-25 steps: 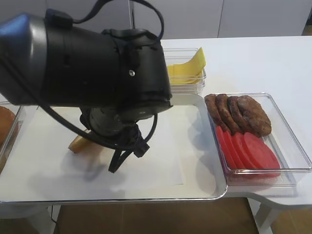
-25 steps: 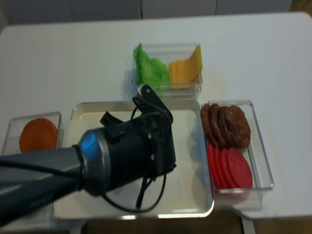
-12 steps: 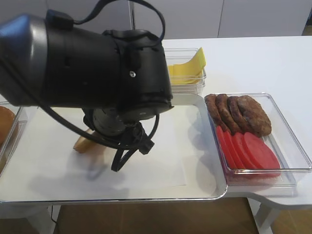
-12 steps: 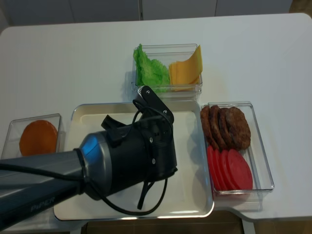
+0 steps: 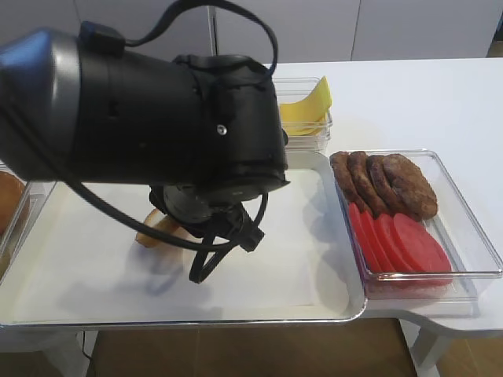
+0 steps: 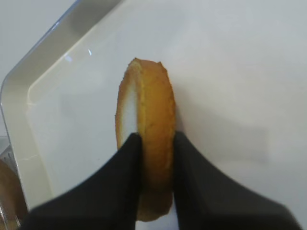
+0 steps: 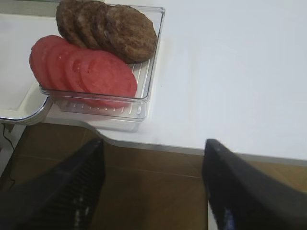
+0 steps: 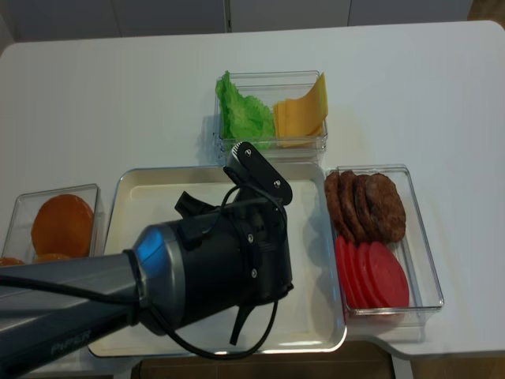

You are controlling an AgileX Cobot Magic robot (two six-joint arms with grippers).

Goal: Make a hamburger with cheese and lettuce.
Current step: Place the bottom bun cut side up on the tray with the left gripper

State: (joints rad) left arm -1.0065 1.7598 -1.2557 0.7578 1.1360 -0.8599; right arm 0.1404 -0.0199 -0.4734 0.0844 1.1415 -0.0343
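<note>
A white table [image 8: 95, 95] carries a shallow metal tray [image 8: 319, 335] at its front edge. Directly on it too are three clear containers: one behind the tray [image 8: 272, 77], one to its right [image 8: 422, 237], one to its left [image 8: 20, 209].

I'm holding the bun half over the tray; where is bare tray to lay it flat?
The left gripper holds the bun half on edge over the tray. Bare liner shows on both sides of the bun in the left wrist view, and along the tray's right side beside the patty-and-tomato box. The arm hides the tray's middle in both high views.
</note>
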